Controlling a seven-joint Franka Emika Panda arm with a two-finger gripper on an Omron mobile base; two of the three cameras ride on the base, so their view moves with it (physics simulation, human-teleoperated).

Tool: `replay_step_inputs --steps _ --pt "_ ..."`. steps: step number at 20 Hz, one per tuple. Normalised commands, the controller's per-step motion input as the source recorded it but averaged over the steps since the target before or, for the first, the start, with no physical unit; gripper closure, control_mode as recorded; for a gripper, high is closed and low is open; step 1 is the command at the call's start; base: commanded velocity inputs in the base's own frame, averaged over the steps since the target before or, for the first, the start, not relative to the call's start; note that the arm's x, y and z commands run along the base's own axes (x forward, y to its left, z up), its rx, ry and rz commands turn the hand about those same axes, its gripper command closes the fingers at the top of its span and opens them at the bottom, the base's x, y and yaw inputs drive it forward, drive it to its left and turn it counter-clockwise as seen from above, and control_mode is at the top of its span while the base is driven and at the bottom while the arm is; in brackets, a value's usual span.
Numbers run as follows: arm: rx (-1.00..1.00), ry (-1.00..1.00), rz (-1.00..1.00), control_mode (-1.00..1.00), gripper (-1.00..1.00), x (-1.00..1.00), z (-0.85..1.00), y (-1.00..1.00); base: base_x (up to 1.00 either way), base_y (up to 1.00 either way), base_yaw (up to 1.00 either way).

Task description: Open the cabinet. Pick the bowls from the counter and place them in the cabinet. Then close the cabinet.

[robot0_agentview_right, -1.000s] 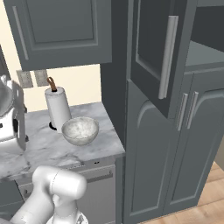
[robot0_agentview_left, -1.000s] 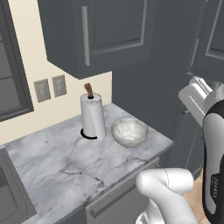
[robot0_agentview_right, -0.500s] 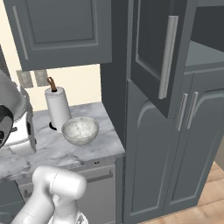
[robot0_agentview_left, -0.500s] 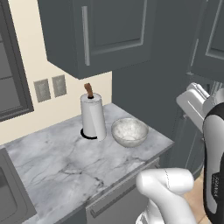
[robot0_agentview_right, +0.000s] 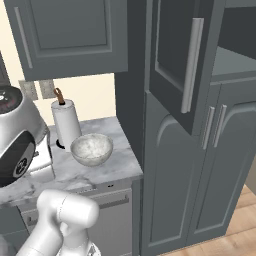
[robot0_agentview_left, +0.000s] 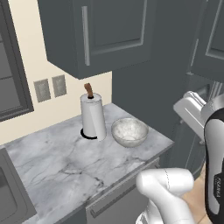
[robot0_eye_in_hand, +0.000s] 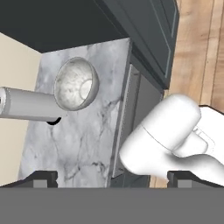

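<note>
1. While one panelled door of the cabinet (robot0_agentview_right: 181, 65) hangs ajar, its long vertical bar handle facing the room, a grey shelf (robot0_agentview_right: 235, 61) shows inside the upper compartment to the right of that door.
2. On the counter (robot0_agentview_left: 65, 162), a white marble slab with grey veining, the white-grey marbled bowl (robot0_agentview_left: 129, 132) sits near the slab's end closest to the tall dark unit.
3. Just beside the bowl, toward the cream wall, a white paper-towel roll (robot0_agentview_left: 93, 116) stands upright on a dark base with a brown post at its top.
4. Seen from the hand camera, the same bowl (robot0_eye_in_hand: 75, 83) lies next to the roll (robot0_eye_in_hand: 27, 104), its speckled inside facing the lens.
5. The gripper (robot0_eye_in_hand: 111, 176) hangs well apart from the bowl, its two dark fingertips (robot0_eye_in_hand: 40, 177) spread wide at either side of the hand view, with nothing between them.
6. Below the slab runs a grey drawer front (robot0_agentview_right: 111, 204), and the arched-panel lower doors (robot0_agentview_right: 220, 165) with short handles stand shut.
7. Two wall outlets (robot0_agentview_left: 50, 87) sit on the wall behind the counter, under a smaller grey wall cabinet (robot0_agentview_left: 100, 35).
</note>
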Motion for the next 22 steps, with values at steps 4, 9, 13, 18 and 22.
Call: replay_step_inputs --steps 4,9,13,18,22 --pt "-0.02 0.0 0.06 -1.0 -1.0 0.22 -0.22 0.0 0.0 0.0 0.0" --pt "0.0 0.0 0.03 -1.0 -1.0 0.23 -0.21 0.0 0.0 0.0 0.0" --pt "0.0 0.0 0.0 -1.0 -1.0 0.26 -0.24 0.0 0.0 0.0 0.0" --pt "0.0 0.0 0.0 -1.0 -1.0 0.22 -0.27 0.0 0.0 0.0 0.0" --pt "0.0 0.0 0.0 -1.0 -1.0 0.19 -0.27 0.0 0.0 0.0 0.0"
